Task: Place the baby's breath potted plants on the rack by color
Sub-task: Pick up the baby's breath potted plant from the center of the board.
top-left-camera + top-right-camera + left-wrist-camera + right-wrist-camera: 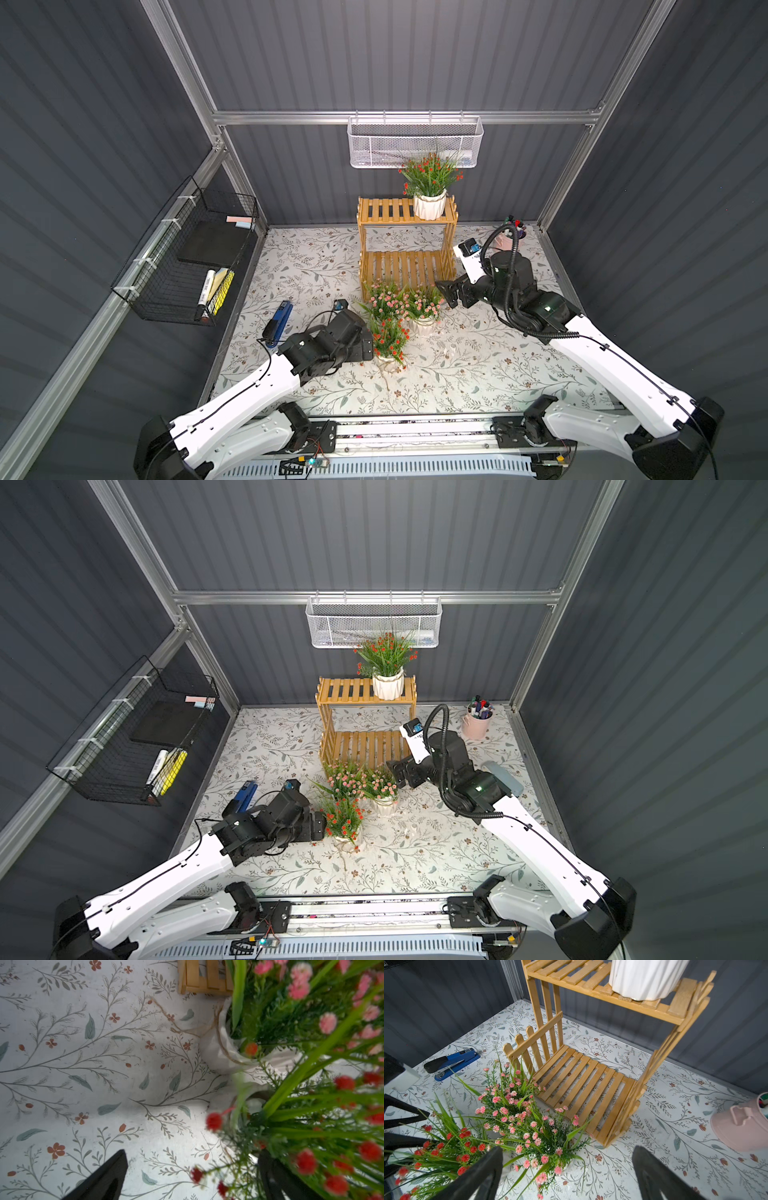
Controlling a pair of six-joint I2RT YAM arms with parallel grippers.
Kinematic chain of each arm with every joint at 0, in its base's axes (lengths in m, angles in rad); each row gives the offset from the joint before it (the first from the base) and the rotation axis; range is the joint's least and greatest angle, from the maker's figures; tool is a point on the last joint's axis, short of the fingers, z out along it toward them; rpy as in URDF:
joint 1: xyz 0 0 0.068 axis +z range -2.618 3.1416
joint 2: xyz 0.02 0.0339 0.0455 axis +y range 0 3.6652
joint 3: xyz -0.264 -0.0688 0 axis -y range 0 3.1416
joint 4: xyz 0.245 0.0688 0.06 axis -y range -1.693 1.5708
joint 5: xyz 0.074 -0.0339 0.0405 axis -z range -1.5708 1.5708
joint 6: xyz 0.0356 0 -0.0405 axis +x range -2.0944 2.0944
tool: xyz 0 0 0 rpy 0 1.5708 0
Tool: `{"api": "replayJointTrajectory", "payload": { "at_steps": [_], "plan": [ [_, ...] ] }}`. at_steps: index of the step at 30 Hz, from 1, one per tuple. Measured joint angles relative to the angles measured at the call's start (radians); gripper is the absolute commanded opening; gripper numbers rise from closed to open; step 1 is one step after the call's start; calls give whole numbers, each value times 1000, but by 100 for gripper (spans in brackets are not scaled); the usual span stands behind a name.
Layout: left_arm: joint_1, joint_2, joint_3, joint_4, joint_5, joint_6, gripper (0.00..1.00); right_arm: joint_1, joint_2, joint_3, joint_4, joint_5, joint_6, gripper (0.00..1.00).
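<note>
A: Rack [407, 245]?
B: Back middle of the table [478, 365], one red plant [430, 183] upright on its top tier.
A: Right gripper [568, 1149]?
B: Jaws wide apart, empty, just beside a pink plant [424, 305].
A: Left gripper [192, 1152]?
B: Also spread wide, gripping nothing. One finger [270, 1174] sits in the second red plant [388, 336] leaves.
A: Other pink plant [384, 297]?
B: On the table just before the rack, foliage meeting both neighbours.

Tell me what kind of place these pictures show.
Most likely a staged robot test cell dressed as a desk corner: grey ribbed wall panels on an aluminium frame, a floral-printed tabletop, a black wire basket of stationery, and white-and-black robot arms on a front rail.
</note>
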Motion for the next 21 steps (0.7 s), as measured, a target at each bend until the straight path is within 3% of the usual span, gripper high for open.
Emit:
{"api": "replayJointTrajectory", "payload": {
  "at_steps": [10, 16, 21],
  "plan": [
    [-371, 64, -85, 92, -240, -166, 99, 0, 0, -16, 38, -21, 14, 99],
    [-490, 66, -149, 184, -326, -180, 99, 1, -5, -43, 53, -27, 19, 99],
    [-534, 66, -254, 348, -343, -131, 99, 1, -10, -64, 54, -28, 21, 99]
  ]
}}
